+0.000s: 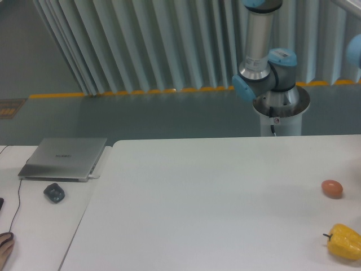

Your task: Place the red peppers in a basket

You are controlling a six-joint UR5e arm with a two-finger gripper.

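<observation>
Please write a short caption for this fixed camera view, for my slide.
UR5e arm behind a white table with a yellow pepper and an orange egg-shaped item; gripper out of frame.

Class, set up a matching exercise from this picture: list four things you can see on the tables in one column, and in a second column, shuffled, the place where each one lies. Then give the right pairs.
Things:
1. yellow bell pepper
2. orange-brown egg-shaped thing
3. closed laptop
4. dark mouse

Places:
A. far left, towards the back of the side table
B. bottom right corner of the white table
C. just in front of the laptop
D. right edge, behind the yellow pepper

Pairs: 1-B, 2-D, 3-A, 4-C
</observation>
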